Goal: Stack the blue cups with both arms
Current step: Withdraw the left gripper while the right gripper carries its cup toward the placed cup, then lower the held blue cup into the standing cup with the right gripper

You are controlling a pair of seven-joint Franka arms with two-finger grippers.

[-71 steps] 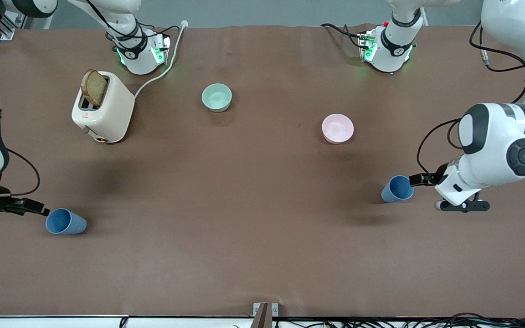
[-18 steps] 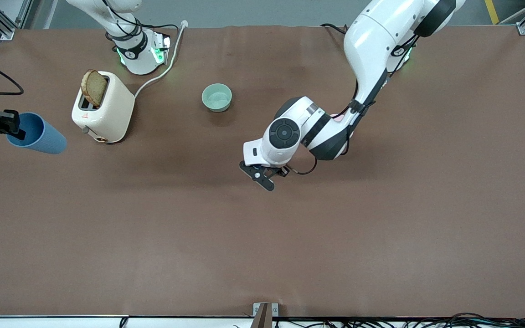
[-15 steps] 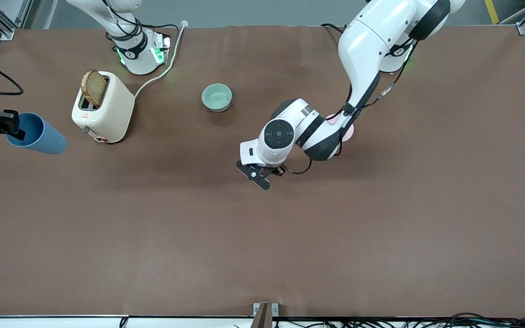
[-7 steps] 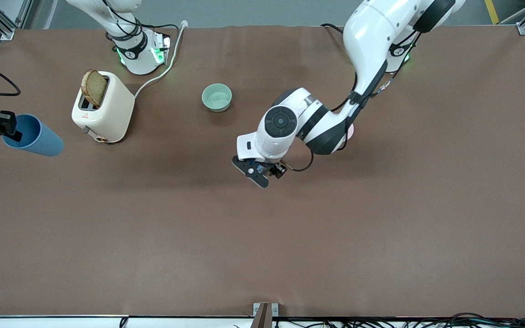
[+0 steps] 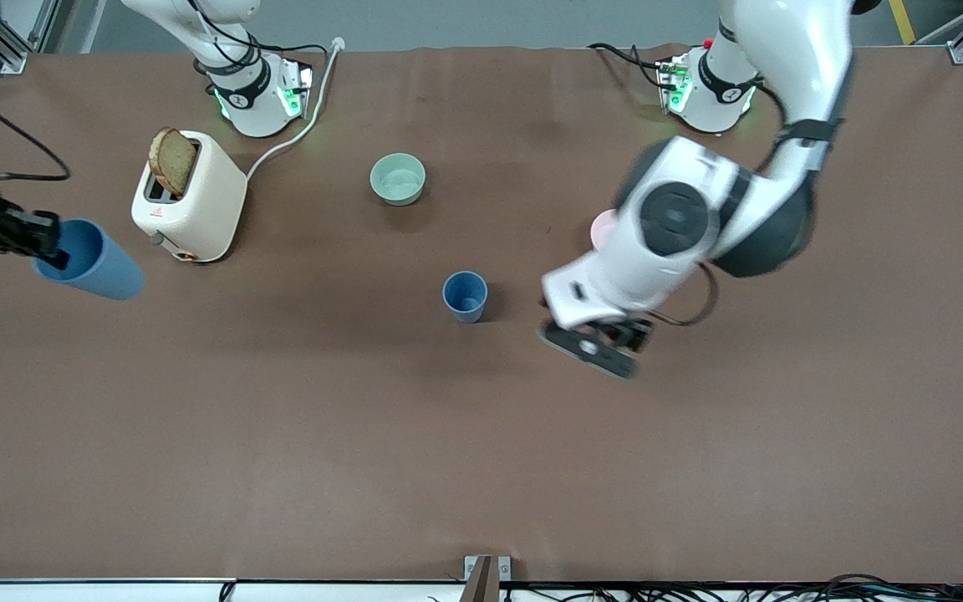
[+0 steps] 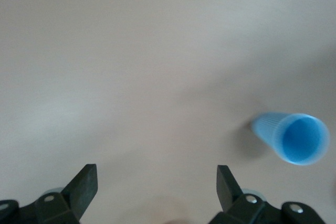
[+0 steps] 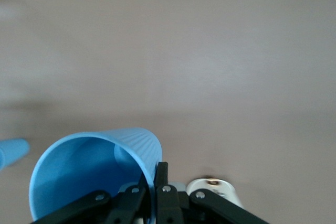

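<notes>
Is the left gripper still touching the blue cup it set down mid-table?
Apart. The front view shows bare table between the upright blue cup and the left gripper, whose fingers are open.

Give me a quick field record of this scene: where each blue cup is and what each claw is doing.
standing cup: blue cup, upright on the table, mid-table
held cup: second blue cup, raised at the right arm's end
left claw: open, empty, beside the standing cup
right claw: shut on held cup's rim
stacked: not yet

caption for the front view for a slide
Left gripper open and clear of the upright blue cup at mid-table; right gripper holds the second blue cup near the toaster.
</notes>
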